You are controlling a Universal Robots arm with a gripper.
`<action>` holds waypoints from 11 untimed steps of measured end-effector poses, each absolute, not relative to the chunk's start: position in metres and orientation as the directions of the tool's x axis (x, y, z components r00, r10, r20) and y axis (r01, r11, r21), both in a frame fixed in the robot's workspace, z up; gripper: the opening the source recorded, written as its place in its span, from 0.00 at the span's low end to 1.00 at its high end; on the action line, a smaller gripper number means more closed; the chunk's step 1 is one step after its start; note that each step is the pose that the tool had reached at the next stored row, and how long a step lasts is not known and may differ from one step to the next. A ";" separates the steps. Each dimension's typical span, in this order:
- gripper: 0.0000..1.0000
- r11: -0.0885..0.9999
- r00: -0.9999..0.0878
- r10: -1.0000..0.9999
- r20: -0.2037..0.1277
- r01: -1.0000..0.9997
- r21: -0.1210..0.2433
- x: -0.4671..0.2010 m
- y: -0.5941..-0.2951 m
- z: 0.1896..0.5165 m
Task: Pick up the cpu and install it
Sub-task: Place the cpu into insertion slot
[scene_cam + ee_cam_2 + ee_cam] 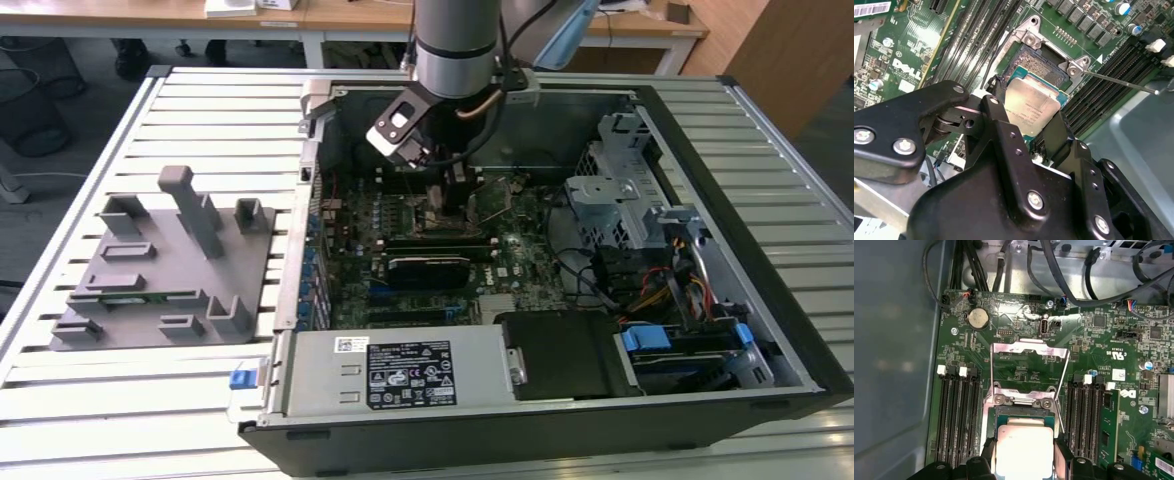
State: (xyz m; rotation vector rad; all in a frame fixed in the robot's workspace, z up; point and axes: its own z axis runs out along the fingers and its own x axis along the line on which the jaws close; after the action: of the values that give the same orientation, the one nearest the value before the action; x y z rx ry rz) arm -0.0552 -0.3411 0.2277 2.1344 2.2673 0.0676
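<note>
Pickup is done — the claw [1025,119] grips the cpu [1023,449] by two opposite edges, just over the open socket [1043,61] on the motherboard [1094,342]. Seating looks unfinished — the hold-down frame [1026,354] stands open.

My table [200,110] has a top made of long pale metal strips, laid side by side. Behind it stand light wooden desks [347,15] with white legs [311,48]. The floor [94,95] is dark grey. At the back, on the exterior view's right, is a big brown wooden panel [787,50]. The light is soft and even.
</note>
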 end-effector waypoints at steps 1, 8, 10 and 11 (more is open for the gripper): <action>0.55 0.060 -0.061 0.998 0.010 0.997 0.050 -0.055 -0.341 0.226; 0.55 0.060 -0.060 0.998 0.010 0.997 0.050 -0.055 -0.341 0.219; 0.55 0.058 -0.059 0.998 0.010 0.997 0.050 -0.055 -0.341 0.218; 0.55 0.057 -0.058 0.998 0.010 0.997 0.050 -0.055 -0.341 0.217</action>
State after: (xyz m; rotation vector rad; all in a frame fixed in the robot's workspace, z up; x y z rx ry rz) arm -0.0553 -0.3408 0.2169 2.1374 2.2644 0.0676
